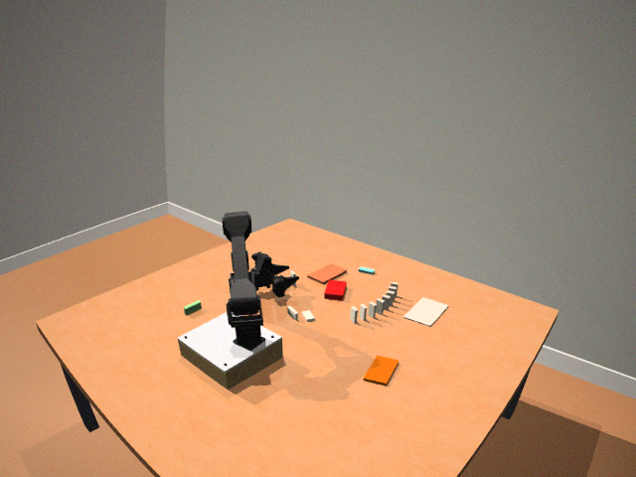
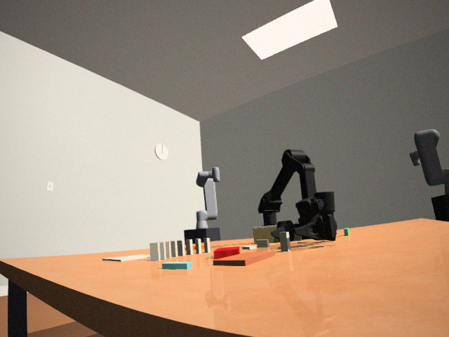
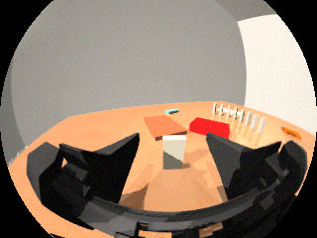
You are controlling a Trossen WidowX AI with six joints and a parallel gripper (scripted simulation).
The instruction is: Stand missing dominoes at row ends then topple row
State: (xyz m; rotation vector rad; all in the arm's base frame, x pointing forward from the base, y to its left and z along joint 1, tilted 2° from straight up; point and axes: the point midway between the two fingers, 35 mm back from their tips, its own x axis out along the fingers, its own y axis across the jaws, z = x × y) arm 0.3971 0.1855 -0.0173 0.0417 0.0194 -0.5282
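Observation:
My gripper [image 1: 293,272] [image 2: 284,232] [image 3: 173,137] is open, low over the table. A cream domino [image 2: 285,242] [image 3: 174,149] stands upright on the table between the spread fingers, with a gap on each side in the wrist view. It is well apart from the curved row of standing dominoes [image 1: 372,310] [image 2: 155,251] [image 3: 262,124]. Nearer the arm's base, one loose domino [image 1: 292,312] [image 2: 262,243] rests on its long edge. Beside it another domino [image 1: 308,315] [image 2: 249,247] lies flat.
A red block [image 1: 335,289] [image 2: 226,252] [image 3: 209,128] and a terracotta slab [image 1: 327,272] [image 3: 164,126] lie beyond the fingers, the red block towards the row. A cream slab [image 1: 426,311], orange slab [image 1: 381,370], cyan block [image 1: 366,270] and green block [image 1: 192,307] lie farther off.

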